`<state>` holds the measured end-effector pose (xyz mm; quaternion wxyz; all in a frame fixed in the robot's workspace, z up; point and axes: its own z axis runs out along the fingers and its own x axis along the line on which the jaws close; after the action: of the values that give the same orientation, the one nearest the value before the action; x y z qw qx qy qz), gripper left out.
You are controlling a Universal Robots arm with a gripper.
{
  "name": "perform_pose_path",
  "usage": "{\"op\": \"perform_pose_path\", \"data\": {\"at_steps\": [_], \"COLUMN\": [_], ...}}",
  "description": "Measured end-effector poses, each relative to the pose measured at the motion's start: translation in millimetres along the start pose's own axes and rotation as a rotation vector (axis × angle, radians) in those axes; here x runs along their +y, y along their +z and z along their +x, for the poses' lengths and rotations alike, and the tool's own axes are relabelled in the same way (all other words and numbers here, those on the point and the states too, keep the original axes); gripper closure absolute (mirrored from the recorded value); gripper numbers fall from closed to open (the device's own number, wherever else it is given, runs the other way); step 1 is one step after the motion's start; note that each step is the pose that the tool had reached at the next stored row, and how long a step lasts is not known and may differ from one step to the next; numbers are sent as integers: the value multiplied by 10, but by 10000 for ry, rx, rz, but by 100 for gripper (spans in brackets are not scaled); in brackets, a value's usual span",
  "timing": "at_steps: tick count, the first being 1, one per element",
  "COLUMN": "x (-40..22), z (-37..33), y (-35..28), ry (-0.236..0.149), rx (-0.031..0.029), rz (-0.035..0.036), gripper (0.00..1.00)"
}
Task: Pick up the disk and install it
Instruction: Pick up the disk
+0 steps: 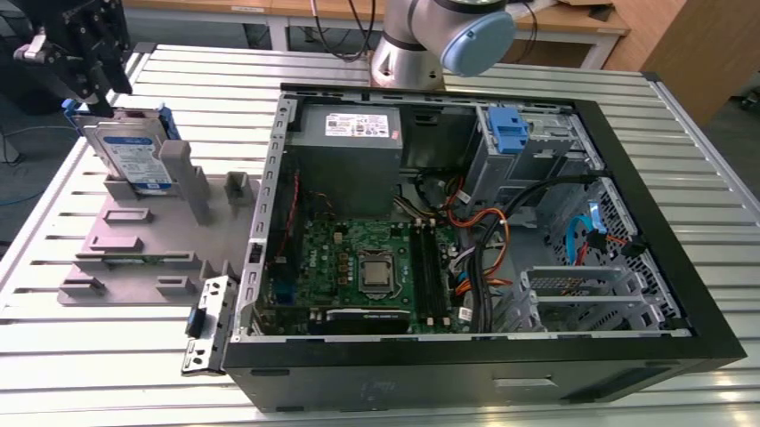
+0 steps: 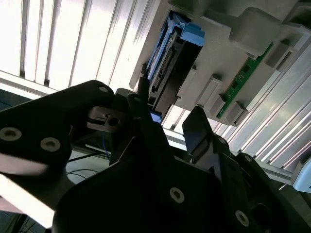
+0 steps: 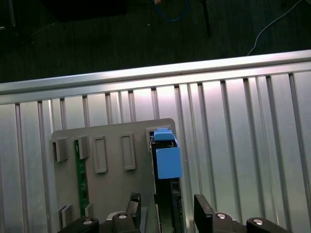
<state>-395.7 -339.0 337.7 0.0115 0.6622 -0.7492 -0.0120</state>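
- Disk (image 3: 168, 162) stands on edge in grey fixture plate (image 3: 114, 187).
- Gripper (image 3: 167, 199) spread wide, fingers (image 3: 204, 213) at disk's 3 and 9 o'clock, not touching it.

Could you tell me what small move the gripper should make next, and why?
Probably lower slightly: the open gripper hangs above the upright silver-grey hard drive with blue rails, fingers either side of its edge, too high to grip.
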Motion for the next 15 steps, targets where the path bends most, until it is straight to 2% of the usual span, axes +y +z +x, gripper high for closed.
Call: {"op": "perform_pose_path", "data": {"at_steps": [1, 2, 15], "x": [0, 0, -1], "z": [0, 0, 0], "y": [0, 0, 14], "ry": [0, 0, -1], "rx": [0, 0, -1], "rz": [0, 0, 2], "gripper": [47, 41, 41]}}
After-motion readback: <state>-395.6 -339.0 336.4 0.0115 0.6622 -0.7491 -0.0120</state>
